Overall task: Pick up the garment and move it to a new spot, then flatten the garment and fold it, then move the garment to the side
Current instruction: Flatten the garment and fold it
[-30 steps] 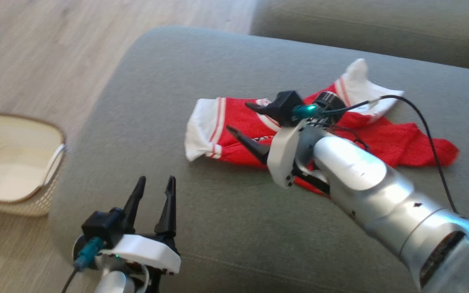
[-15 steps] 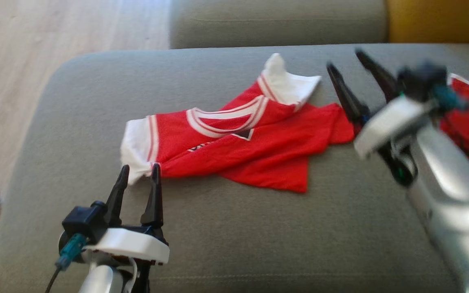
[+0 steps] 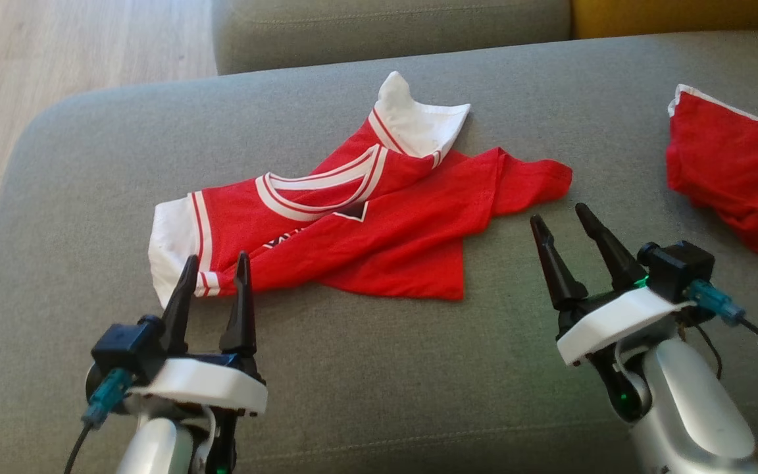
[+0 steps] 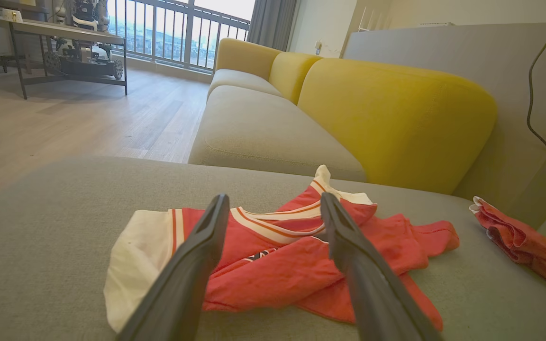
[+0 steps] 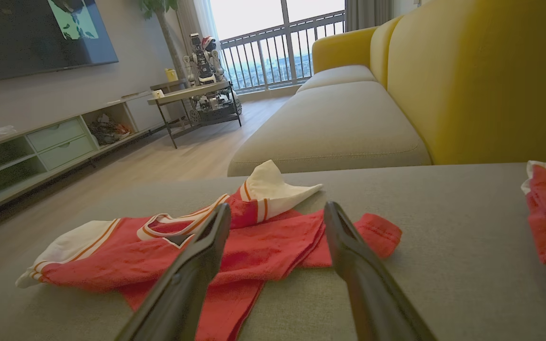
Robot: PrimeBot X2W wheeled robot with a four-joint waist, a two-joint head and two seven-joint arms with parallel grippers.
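The garment [image 3: 366, 224] is a red shirt with white sleeves and a striped collar, lying crumpled on the grey sofa cushion [image 3: 353, 382]. My left gripper [image 3: 216, 258] is open at the lower left, its fingertips just short of the white sleeve. Open too, my right gripper [image 3: 558, 213] stands at the lower right, its tips just below the shirt's red right end, not touching it. Past the open left gripper [image 4: 274, 196] the garment [image 4: 277, 265] spreads across the cushion. The garment [image 5: 254, 241] also lies ahead of the open right gripper [image 5: 277, 205].
A second bunched red cloth [image 3: 734, 178] lies at the cushion's right edge. A yellow backrest [image 4: 396, 118] rises behind the seat and another grey cushion [image 3: 385, 26] lies beyond. Wooden floor [image 3: 56, 52] runs along the left, with a low table [image 5: 197, 90] farther off.
The head camera has swung right, so the basket has left the picture. My right gripper has come off the garment and drawn back to the lower right. The garment lies free.
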